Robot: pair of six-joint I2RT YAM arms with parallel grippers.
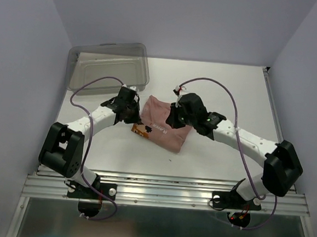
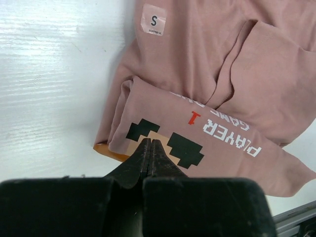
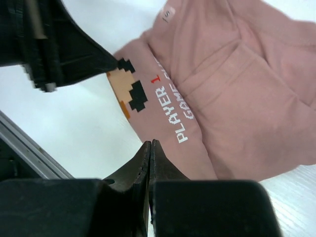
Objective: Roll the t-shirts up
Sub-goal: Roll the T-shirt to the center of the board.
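Bin (image 1: 108, 65): clear grey, far left on counter (image 1: 232, 91), close beside the work.
Left tool (image 2: 150, 144): shut tight, tips touching the near edge of the print (image 2: 185, 150); no cloth visible between the jaws, so a pinch of fabric neither confirmed nor ruled out.
T-shirt (image 1: 162, 125): dusty pink, mid-counter between both tools; bunched and loosely folded, print and size sticker (image 2: 153, 19) facing up; not yet a roll.
Right tool (image 3: 150, 144): shut tight, tips raised above the shirt; hold on cloth likewise unclear.
Risk 1: loose, skewed roll if started from this uneven bunch, with layers offset and a sleeve flap free.
Risk 2: whole shirt dragged across the smooth counter instead of turned over, if only the top layer caught.
Risk 3: tool-to-tool collision, both working close over the same shirt.
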